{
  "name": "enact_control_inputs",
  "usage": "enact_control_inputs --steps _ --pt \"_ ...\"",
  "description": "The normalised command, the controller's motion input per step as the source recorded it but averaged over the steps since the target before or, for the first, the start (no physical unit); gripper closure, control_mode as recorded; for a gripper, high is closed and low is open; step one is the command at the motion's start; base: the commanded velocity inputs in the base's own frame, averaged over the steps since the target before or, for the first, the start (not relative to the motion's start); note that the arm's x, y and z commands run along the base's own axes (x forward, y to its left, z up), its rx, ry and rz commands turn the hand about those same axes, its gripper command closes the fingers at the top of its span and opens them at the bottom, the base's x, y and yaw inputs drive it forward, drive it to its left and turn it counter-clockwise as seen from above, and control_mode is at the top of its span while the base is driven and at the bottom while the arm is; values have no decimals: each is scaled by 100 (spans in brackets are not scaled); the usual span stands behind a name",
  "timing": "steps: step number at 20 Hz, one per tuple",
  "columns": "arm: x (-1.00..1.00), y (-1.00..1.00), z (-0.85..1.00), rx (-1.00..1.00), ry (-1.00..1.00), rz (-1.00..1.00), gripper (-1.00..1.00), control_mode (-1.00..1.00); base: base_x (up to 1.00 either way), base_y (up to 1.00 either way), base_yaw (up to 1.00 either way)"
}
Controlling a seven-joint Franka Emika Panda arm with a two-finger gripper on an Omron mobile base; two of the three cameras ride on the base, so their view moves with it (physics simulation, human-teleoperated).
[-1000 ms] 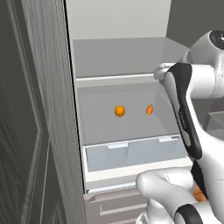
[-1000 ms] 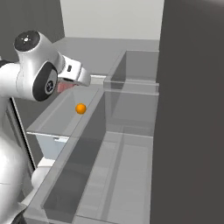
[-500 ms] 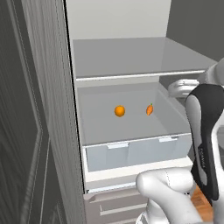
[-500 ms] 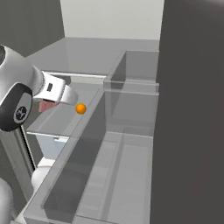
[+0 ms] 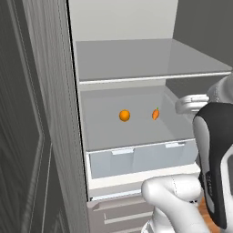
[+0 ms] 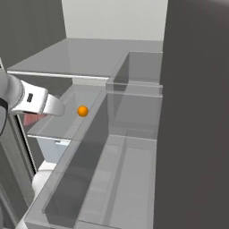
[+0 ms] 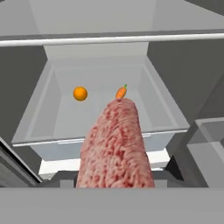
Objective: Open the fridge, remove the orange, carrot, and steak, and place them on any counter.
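Fridge (image 5: 136, 59) door open. The hand (image 7: 114, 186) is closed on the steak (image 7: 114, 148), which juts straight out ahead of it from between the fingers. Beyond the steak's far tip, on the grey shelf (image 7: 105, 118): carrot (image 7: 121, 92) just past the tip, green end up; orange (image 7: 80, 93) off to the carrot's left, apart from it.

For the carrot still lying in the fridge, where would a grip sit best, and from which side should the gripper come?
Grip the carrot across its thicker orange body, below the green tip. It lies tilted on the fridge shelf, longer than wide, so the fingers should likely close across its short width. Come from the open front, under the shelf above; the orange lies apart to one side, leaving room.
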Motion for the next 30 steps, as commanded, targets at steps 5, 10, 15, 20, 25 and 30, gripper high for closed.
enact_control_inputs --steps 5,10,15,20,25,30 --pt "0 0 0 0 0 0 100 100 -21 2 3" --pt "0 0 0 0 0 0 100 100 -88 0 9" --pt "0 0 0 0 0 0 100 100 -100 0 11" --pt "0 0 0 0 0 0 100 100 -100 -2 6" --pt "0 0 0 0 0 0 100 100 -100 -2 4" --pt "0 0 0 0 0 0 100 100 -89 -1 1"
